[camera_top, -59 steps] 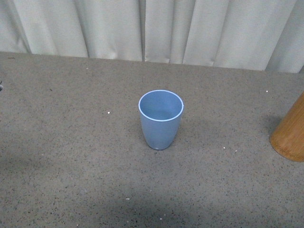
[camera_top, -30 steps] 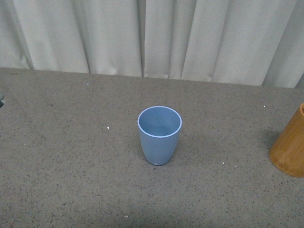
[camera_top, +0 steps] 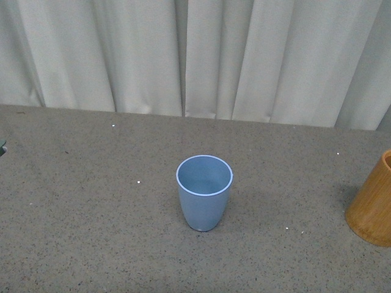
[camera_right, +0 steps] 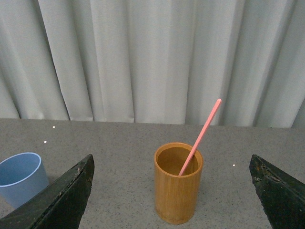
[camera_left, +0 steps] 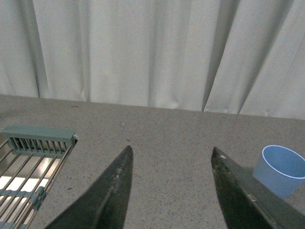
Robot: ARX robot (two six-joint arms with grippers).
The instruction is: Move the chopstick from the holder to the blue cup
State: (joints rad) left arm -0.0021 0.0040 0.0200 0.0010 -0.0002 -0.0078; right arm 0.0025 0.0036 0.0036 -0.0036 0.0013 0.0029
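The blue cup stands upright near the middle of a grey speckled surface. Its mouth is open, and nothing shows inside it in the front view. At about 3 o'clock from the cup, well apart from it, a bamboo holder stands upright and is partly cut off by the edge of the front view. At 12 o'clock a pale pleated curtain hangs along the far edge of the surface. At 9 o'clock, far from the cup, a sliver of a grey-green dish rack shows at the frame edge. A few white specks lie scattered on the surface.

The right wrist view shows the holder whole. A single pink chopstick sits in it, leaning against the rim, with its upper end rising well above the mouth. The chopstick has not left the holder.

The right hand has its two dark fingers spread wide apart. They grip nothing, and the holder shows between them, farther off. The cup is also visible in this view, beside the holder and not touching it.

The left hand is likewise spread, with its fingers apart and empty above bare surface. Its wrist view shows the rack's plastic frame and metal wires beyond one finger and the cup beyond the other.
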